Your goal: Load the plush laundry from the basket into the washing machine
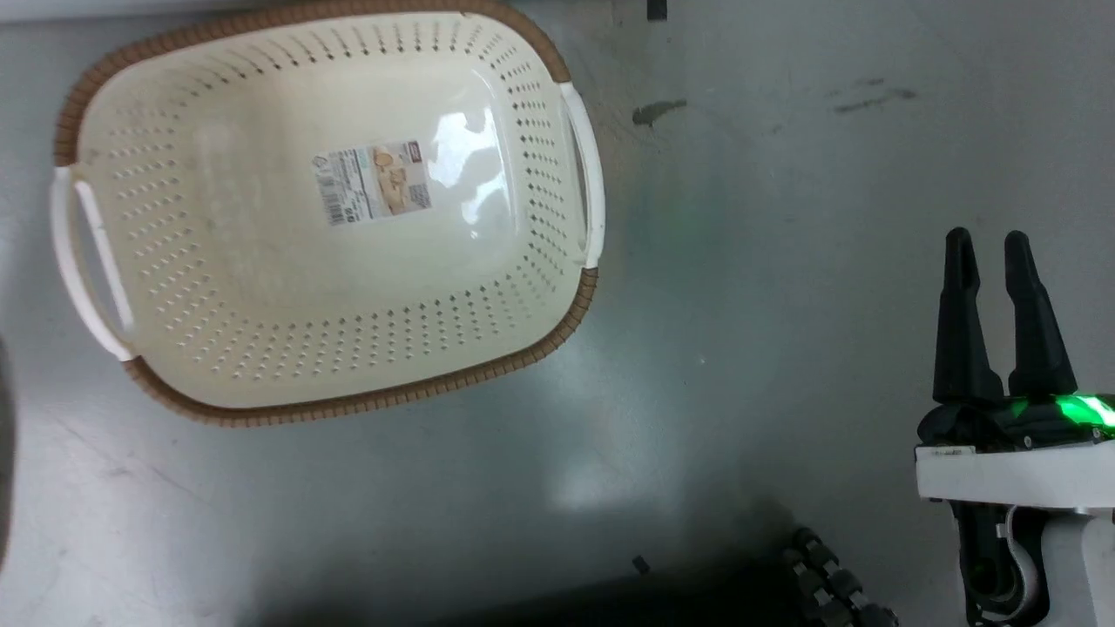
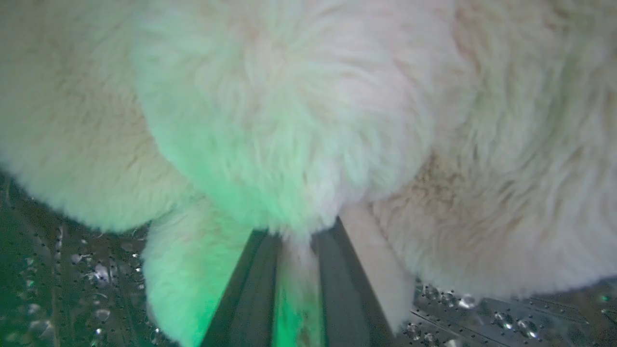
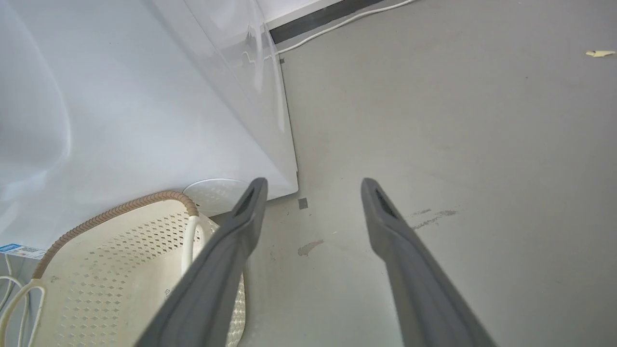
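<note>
Plush laundry (image 2: pixel 299 120) lies inside the washing machine (image 2: pixel 506 318), a fur tuft pinched in the left gripper (image 2: pixel 296 241) jaws. Basket (image 1: pixel 348 409) at 10 o'clock holds nothing; right gripper (image 1: pixel 986 244) jaws wide, idle. Loading looks near done; next, release and withdraw

A smooth grey floor (image 1: pixel 784 218) spreads across the head view, marked by a dark smudge (image 1: pixel 659 111) at 12 o'clock and fainter streaks (image 1: pixel 871 97) at 1 o'clock. A soft patch of reflected light (image 1: pixel 601 483) lies near 6 o'clock. In the right wrist view, a white cable (image 3: pixel 337 26) runs beside a dark skirting strip (image 3: pixel 318 17) at 12 o'clock, with a pale scrap (image 3: pixel 599 53) at 2 o'clock.
</note>
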You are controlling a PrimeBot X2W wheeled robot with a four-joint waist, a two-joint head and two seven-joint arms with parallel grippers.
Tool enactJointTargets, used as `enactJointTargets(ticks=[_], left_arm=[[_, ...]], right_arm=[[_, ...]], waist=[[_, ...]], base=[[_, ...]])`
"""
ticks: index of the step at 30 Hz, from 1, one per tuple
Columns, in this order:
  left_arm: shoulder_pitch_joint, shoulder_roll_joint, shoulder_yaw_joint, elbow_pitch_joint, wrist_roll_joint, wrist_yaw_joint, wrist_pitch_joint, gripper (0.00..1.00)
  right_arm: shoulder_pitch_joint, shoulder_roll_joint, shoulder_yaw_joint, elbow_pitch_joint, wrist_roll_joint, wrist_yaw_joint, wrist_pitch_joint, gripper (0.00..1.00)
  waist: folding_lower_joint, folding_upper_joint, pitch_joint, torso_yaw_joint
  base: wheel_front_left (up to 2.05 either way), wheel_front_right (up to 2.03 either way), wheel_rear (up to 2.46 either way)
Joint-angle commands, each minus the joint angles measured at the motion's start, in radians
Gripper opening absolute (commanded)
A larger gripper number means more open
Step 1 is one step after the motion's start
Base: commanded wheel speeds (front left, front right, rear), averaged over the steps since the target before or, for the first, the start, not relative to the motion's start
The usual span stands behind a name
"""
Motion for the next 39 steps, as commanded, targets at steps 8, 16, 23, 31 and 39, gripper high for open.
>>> enactJointTargets(ticks=[8,16,23,31,39], left_arm=[[-0.127,0.026,-0.019,0.017,0.012,-0.026,0.029,0.0],[-0.136,0.007,0.0,0.082,-0.037,-0.024,0.064,1.0],[-0.087,-0.032,0.001,0.132,-0.079,-0.034,0.024,1.0],[0.05,-0.077,-0.002,0.174,-0.125,-0.051,-0.066,1.0],[0.198,-0.105,0.025,0.204,-0.184,-0.057,-0.132,1.0]], right_arm=[[-0.01,-0.001,0.008,-0.018,0.026,0.001,-0.009,1.0],[-0.013,-0.001,0.003,-0.014,0.029,0.001,-0.009,1.0],[-0.034,-0.001,-0.013,-0.001,0.011,0.001,-0.009,1.0],[-0.051,-0.001,-0.041,0.012,-0.008,0.001,-0.009,1.0],[-0.049,-0.001,-0.05,0.033,-0.049,0.001,-0.009,1.0]], waist=[[-0.0001,0.0,0.06,-0.025],[-0.0001,0.0,0.062,-0.023],[-0.0001,0.0,0.018,0.009],[-0.0001,0.0,-0.095,0.062],[-0.0001,0.0,-0.234,0.103]], base=[[0.0,0.0,0.0],[0.0,0.0,0.0],[0.0,0.0,0.0],[0.0,0.0,0.0],[0.0,0.0,0.0]])
